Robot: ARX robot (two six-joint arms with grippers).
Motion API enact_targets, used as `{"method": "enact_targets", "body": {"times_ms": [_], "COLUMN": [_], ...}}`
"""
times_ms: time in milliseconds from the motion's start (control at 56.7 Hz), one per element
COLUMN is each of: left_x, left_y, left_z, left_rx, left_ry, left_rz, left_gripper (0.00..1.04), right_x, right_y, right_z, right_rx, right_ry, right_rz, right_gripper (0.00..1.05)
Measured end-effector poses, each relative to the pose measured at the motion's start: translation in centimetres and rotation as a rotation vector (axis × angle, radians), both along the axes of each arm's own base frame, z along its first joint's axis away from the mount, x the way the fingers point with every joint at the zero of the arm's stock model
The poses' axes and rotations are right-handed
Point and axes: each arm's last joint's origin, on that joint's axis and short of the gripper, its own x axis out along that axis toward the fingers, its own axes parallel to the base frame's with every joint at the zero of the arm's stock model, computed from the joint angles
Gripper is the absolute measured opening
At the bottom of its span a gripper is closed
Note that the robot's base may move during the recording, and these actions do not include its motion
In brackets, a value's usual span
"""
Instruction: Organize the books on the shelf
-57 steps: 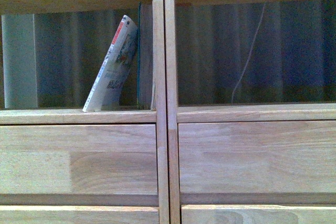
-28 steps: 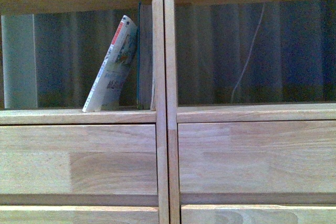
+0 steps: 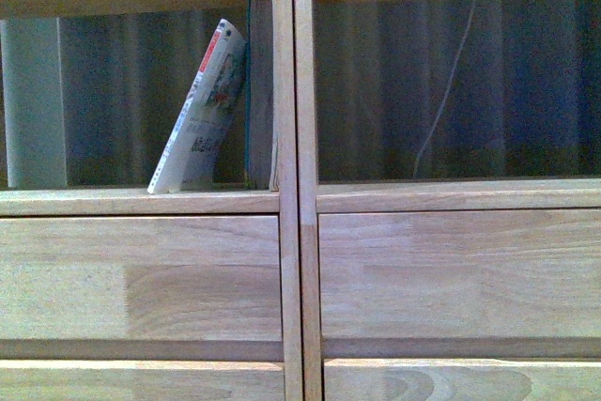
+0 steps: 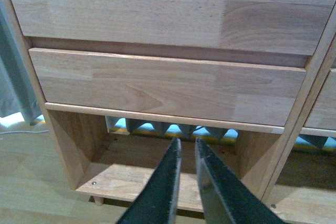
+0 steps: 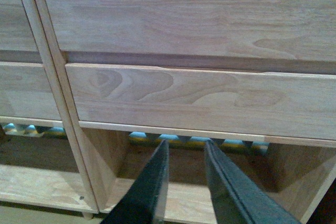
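**Two books in the shelf's left bay, both pincers low and empty**

The paperback leaned in the shelf, in the left compartment just above the drawer fronts. Its foot rested on the board out from the centre post, and its top tilted toward that post to touch the teal book. The teal book stood upright against the post. The paperback's pale cover carried a red strip near the top and dark Chinese characters lower down, too small to read.

Neither pincer appeared in the front view. In the left wrist view, the left pincer pointed at an open bottom compartment below the drawers, its fingers nearly together with a narrow gap and nothing between them. In the right wrist view, the right pincer faced a bottom compartment too, fingers slightly parted and empty. Both were well below the books.
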Motion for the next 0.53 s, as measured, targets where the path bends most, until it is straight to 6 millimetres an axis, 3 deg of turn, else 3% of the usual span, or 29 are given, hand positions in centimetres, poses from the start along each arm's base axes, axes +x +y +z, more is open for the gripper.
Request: {"method": "enact_targets", "body": {"times_ms": [388,529], "left_x": [0.0,0.0], "left_y": [0.0,0.0], "left_z": [0.0,0.0], "left_rx": [0.0,0.002], "left_ry": [0.0,0.0], "left_rz": [0.0,0.0], "left_gripper": [0.97,0.97], "right_x": [0.0,0.0], "right_y": [0.0,0.0], "right_z": [0.0,0.0], "right_rx": [0.0,0.0], "right_ry": [0.0,0.0], "right_rz": [0.0,0.0], "right_gripper": [0.96,0.98]}}
